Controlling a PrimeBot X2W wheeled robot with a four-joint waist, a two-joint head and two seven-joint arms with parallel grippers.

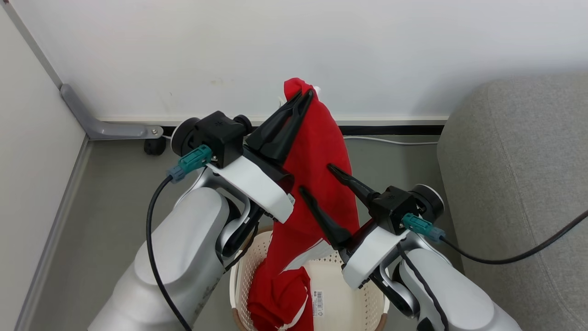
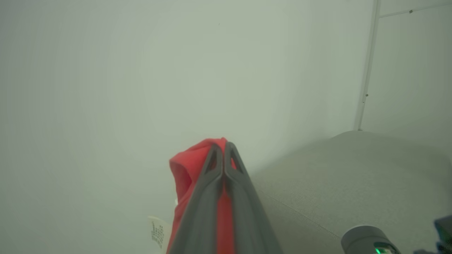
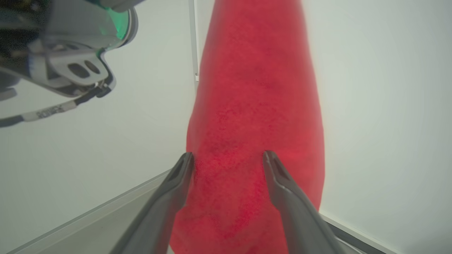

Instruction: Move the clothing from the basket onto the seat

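The clothing (image 1: pixel 317 156) in hand is one red garment hanging in a long drape straight above the basket (image 1: pixel 241 271), its lower end down inside the basket. The left gripper (image 1: pixel 303 99) is clamped tight on a small fold at the garment's top, high above the basket. Lower down, the right gripper (image 1: pixel 315 178) stands wide apart with the drape between its fingers, holding nothing. That thin pinch is the first risk: the whole weight hangs from one fold, and a quick swing could pull it free and drop the cloth outside the basket. The second is the trailing end, which could catch the rim or drag the basket along. Inside the basket lies the lower part of the same red garment (image 1: pixel 280 294) with white trim, bunched on the robot's left side, beside a barcode label (image 1: pixel 317 303) on the bare base. The seat (image 1: pixel 514 161) rises close to the robot's right of the basket, with no clothing visible on it.
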